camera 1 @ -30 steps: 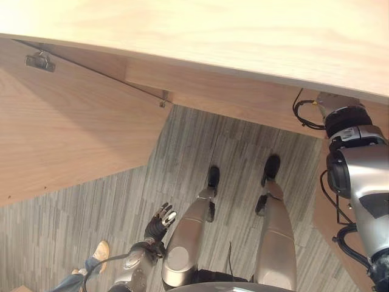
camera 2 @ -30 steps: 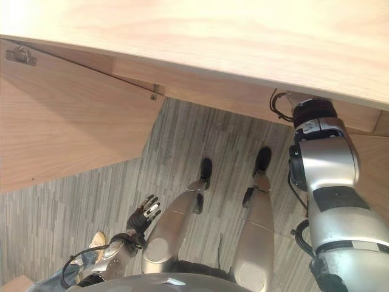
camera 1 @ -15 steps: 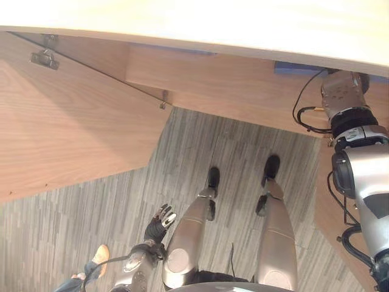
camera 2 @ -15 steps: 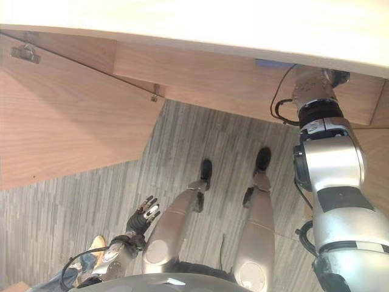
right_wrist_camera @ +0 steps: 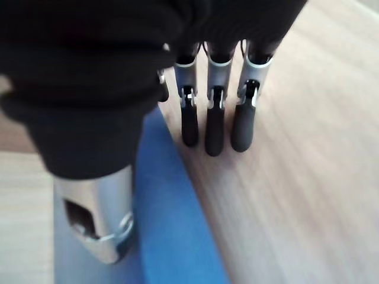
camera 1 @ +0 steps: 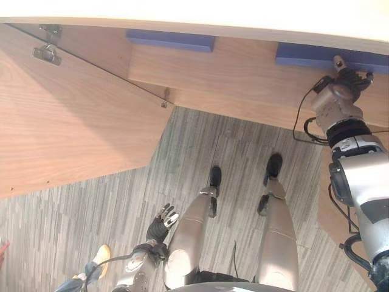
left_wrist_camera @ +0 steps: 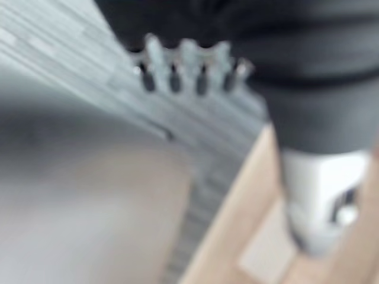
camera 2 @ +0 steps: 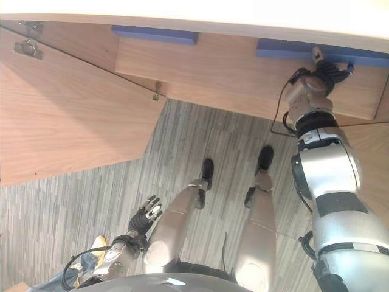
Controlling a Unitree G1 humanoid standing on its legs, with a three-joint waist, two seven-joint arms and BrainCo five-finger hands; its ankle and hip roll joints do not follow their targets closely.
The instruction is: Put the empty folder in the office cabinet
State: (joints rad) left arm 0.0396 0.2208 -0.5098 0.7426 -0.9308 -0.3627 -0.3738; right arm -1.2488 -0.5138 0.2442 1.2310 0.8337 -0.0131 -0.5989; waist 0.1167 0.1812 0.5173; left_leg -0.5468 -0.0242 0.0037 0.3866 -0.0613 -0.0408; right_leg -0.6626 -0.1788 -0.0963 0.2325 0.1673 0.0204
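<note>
Carpet (camera 1: 109, 201) in grey stripes covers the floor under the robot, running up to the foot of a pale wooden cabinet (camera 1: 243, 79) that fills the far side. The cabinet's door (camera 1: 67, 121) stands swung open on the robot's left, a metal hinge (camera 1: 47, 53) showing near its upper corner. A light top board (camera 1: 243, 15) overhangs everything and cuts off the upper part of the cabinet's inside.

On the shelf inside lie two blue pieces: a blue folder (camera 1: 328, 56) on the robot's right, and a second blue folder (camera 1: 171, 39) further left, well apart from it. Only their front edges show beneath the overhang, so whether either is empty is hard to say.

The right hand (camera 1: 347, 79) reaches into the cabinet at the right-hand folder's front edge. In the right wrist view its fingers (right_wrist_camera: 214, 127) stretch out straight over the wooden shelf (right_wrist_camera: 296, 177), relaxed and curled round nothing, with the thumb (right_wrist_camera: 95, 225) lying on the blue folder (right_wrist_camera: 172, 231) beside them.

The left hand (camera 1: 160, 224) hangs low over the carpet, fingers spread loosely and holding nothing.

A person's shoe (camera 1: 101, 253) and trouser leg show at the lower left edge, mostly cut off.
</note>
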